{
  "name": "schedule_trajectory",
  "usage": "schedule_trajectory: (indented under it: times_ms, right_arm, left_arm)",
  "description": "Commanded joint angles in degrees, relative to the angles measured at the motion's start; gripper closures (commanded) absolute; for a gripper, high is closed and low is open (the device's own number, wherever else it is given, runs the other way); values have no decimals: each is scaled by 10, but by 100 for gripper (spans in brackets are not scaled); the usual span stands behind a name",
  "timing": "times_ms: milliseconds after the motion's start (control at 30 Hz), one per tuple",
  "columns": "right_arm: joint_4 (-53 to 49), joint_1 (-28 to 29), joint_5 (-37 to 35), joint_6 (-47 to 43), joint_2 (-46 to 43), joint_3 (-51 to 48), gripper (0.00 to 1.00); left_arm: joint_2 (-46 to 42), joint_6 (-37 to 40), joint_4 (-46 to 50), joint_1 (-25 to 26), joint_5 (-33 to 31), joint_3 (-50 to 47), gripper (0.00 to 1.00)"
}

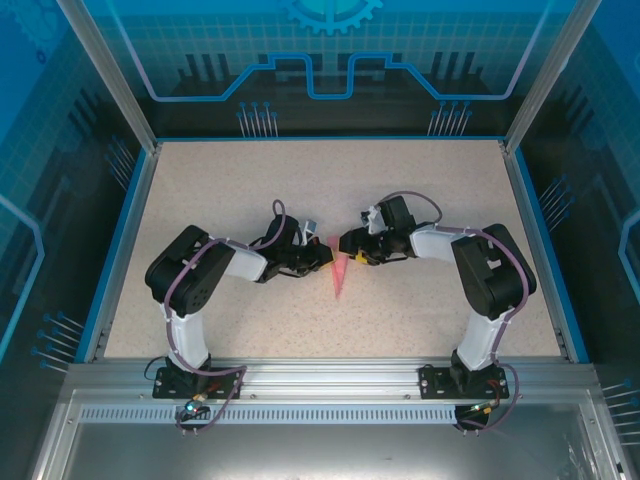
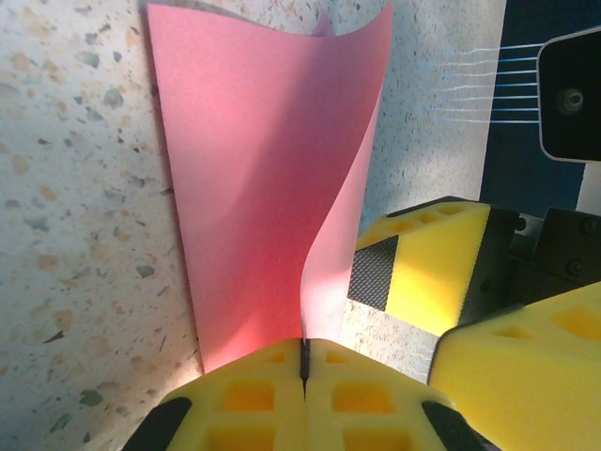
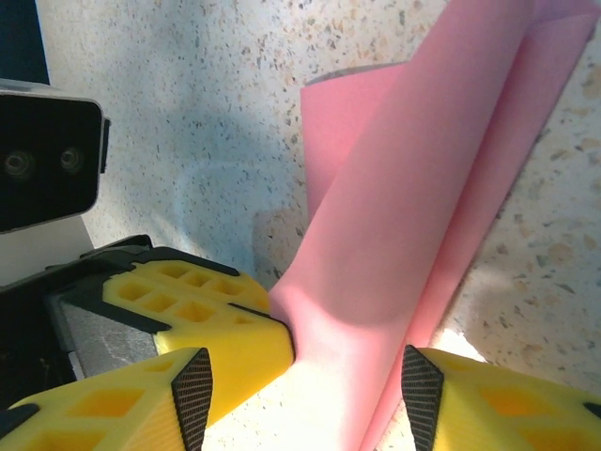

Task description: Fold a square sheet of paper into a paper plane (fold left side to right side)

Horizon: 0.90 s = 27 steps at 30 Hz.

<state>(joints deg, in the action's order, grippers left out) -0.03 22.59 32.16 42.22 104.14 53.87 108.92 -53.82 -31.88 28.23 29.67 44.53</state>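
1. L gripper (image 2: 303, 362), just left of table (image 1: 200, 180) centre: jaws shut, pinching the pink paper's edge.
2. Pink paper (image 2: 254, 169): at table centre, part-folded, one flap curling up, pointed tip twd table's near edge.
3. R gripper (image 3: 305, 387), just right of table centre: jaws apart, paper running btwn them.

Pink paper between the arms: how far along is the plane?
Done: the thin pink-red paper is part-folded to a point. In hand: the left gripper is shut on one edge, a flap curling up; the right gripper open around it. Left: flattening that flap.
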Motion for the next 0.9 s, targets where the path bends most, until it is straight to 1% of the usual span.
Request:
schedule_trajectory:
  times_ms: [0,533,867]
  right_arm:
    - [-14,9,14,1,1,16,41]
    - [-43,11,-10,-8,28,38,39]
    - [-49,17,-8,-9,46,57,38]
  left_arm:
    - [-7,18,7,-7,12,-5,100]
    - [-6,20,14,-7,10,-4,100]
    - [-6,23,18,-8,11,-2,100]
